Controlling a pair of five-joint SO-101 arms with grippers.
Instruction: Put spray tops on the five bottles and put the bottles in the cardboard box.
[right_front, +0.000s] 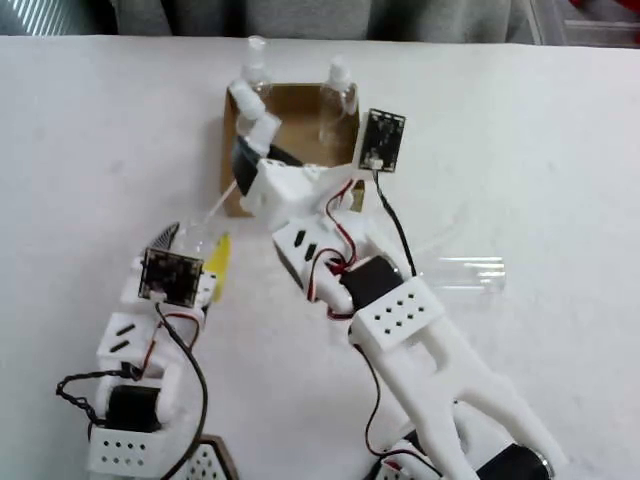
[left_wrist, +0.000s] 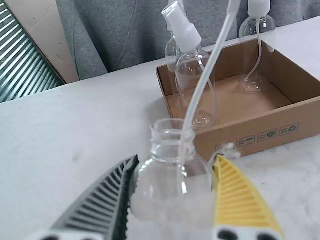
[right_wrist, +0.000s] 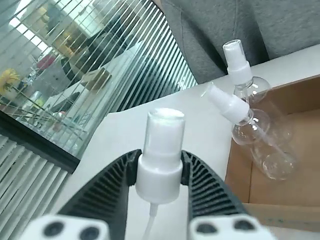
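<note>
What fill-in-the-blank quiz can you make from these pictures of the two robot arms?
The left tool grips a clear bottle that still lacks a spray ____. The right tool holds a spray top coloured ____. A tilted bottle with its top on sits in a box made of ____.
Missing words: top; white; cardboard.

The right arm (right_front: 395, 305) hides part of the cardboard box (right_front: 300, 120); the edge crops the gripped bottle (left_wrist: 170, 187).
</note>
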